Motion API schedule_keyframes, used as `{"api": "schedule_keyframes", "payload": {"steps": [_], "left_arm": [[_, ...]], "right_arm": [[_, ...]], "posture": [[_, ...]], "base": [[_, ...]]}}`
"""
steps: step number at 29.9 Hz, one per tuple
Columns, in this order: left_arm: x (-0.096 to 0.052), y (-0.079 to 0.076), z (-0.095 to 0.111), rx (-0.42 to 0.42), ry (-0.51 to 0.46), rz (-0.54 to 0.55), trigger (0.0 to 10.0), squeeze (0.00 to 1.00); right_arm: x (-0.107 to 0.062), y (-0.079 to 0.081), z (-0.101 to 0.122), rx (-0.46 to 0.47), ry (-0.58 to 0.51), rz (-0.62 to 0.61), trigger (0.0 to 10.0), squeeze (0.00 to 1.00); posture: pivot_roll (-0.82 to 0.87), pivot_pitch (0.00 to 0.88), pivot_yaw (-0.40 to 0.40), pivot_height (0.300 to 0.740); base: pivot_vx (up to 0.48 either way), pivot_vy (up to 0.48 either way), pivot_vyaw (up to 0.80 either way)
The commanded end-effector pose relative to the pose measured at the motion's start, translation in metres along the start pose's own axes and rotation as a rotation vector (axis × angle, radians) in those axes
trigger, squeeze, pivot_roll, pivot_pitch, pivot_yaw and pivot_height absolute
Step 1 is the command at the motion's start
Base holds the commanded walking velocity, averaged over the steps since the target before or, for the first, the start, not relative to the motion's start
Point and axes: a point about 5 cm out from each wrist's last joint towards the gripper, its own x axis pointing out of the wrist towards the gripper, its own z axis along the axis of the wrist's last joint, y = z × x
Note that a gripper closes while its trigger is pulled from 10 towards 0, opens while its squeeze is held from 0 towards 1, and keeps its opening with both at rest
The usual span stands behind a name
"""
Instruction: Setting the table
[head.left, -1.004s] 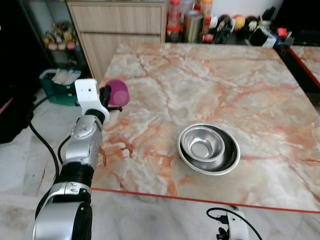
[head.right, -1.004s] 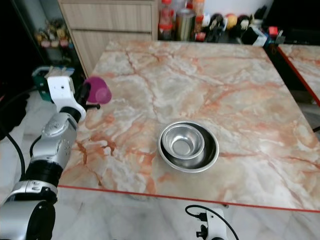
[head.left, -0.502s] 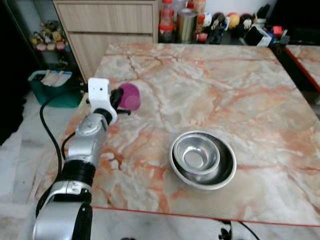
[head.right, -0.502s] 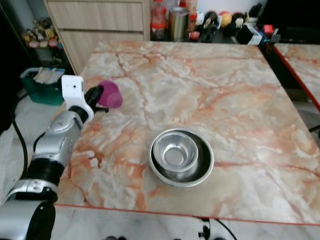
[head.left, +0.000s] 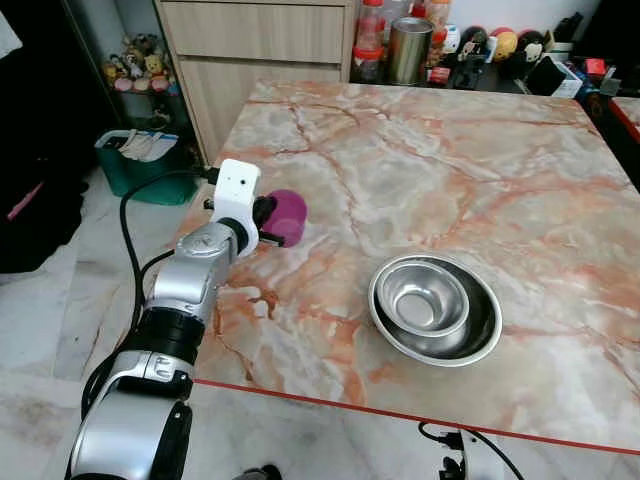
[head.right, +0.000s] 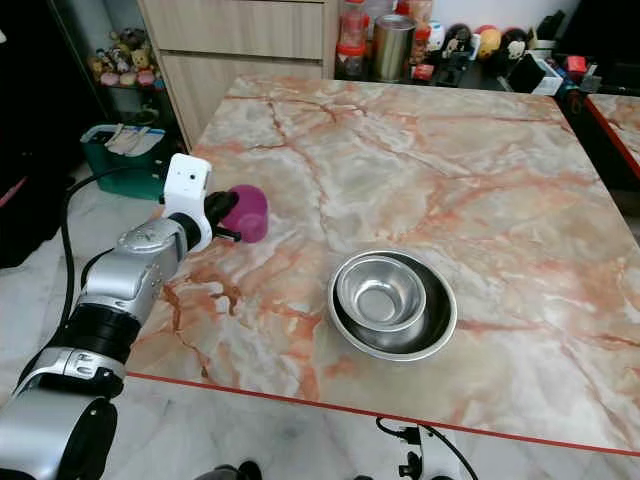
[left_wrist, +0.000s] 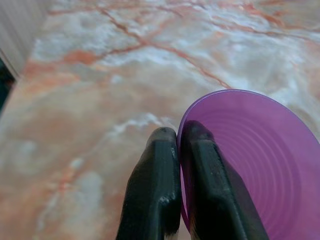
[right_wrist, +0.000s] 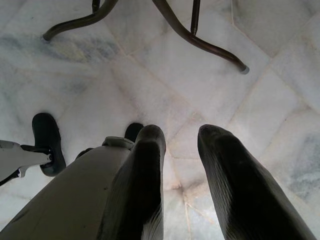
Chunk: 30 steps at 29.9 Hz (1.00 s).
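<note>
A purple cup (head.left: 288, 214) hangs tipped on its side over the near left part of the marble table (head.left: 520, 180), its rim pinched between the closed fingers of the left gripper (left_wrist: 178, 142). Two nested steel bowls (head.left: 435, 307) sit well apart to its right. The right gripper (right_wrist: 181, 140) hangs over the tiled floor (right_wrist: 280, 75), fingers parted and holding nothing.

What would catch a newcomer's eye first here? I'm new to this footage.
The left pincer, out over the marble table's left edge, pinches the rim of a purple cup. Two nested steel bowls sit near the front edge. The right pincer hangs idle, open, over the floor.
</note>
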Motion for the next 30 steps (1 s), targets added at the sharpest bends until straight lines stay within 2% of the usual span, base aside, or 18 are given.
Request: {"api": "schedule_keyframes", "payload": {"steps": [1, 7, 14, 17, 20, 24, 30], "left_arm": [[0.002, -0.010, 0.006, 0.009, 0.005, -0.048, 10.0, 0.00], [0.003, -0.028, 0.011, 0.010, 0.025, -0.123, 10.0, 0.00], [0.000, -0.029, 0.012, 0.024, 0.053, -0.138, 10.0, 0.00], [-0.005, -0.035, 0.013, 0.046, 0.089, -0.186, 10.0, 0.00], [-0.005, -0.035, 0.013, 0.048, 0.092, -0.186, 10.0, 0.00], [-0.006, -0.040, 0.004, 0.050, 0.128, -0.213, 10.0, 0.00], [-0.006, -0.045, -0.005, 0.037, 0.171, -0.219, 10.0, 0.00]], "right_arm": [[-0.001, -0.001, -0.004, -0.005, 0.013, -0.002, 10.0, 0.00], [-0.001, 0.000, -0.004, -0.003, 0.015, -0.001, 10.0, 0.00], [-0.001, 0.000, -0.004, -0.002, 0.015, -0.004, 10.0, 0.00], [-0.001, -0.001, -0.005, 0.034, 0.012, -0.028, 10.0, 0.00], [-0.001, -0.001, -0.005, 0.036, 0.012, -0.030, 10.0, 0.00], [-0.001, -0.003, -0.007, 0.082, 0.014, -0.086, 10.0, 0.00], [-0.001, -0.004, -0.007, 0.080, 0.013, -0.091, 10.0, 0.00]], "posture": [[-0.02, 0.136, -0.008, 0.740], [-0.03, 0.131, -0.004, 0.740], [-0.02, 0.127, -0.001, 0.740], [-0.02, 0.124, 0.000, 0.740], [-0.02, 0.124, 0.000, 0.740], [-0.02, 0.122, 0.002, 0.740], [-0.02, 0.122, 0.002, 0.740]], "base": [[0.000, 0.000, 0.00], [0.000, 0.000, 0.00], [0.000, 0.000, 0.00], [0.000, 0.000, 0.00], [0.000, 0.000, 0.00], [0.000, 0.000, 0.00], [0.000, 0.000, 0.00]]}}
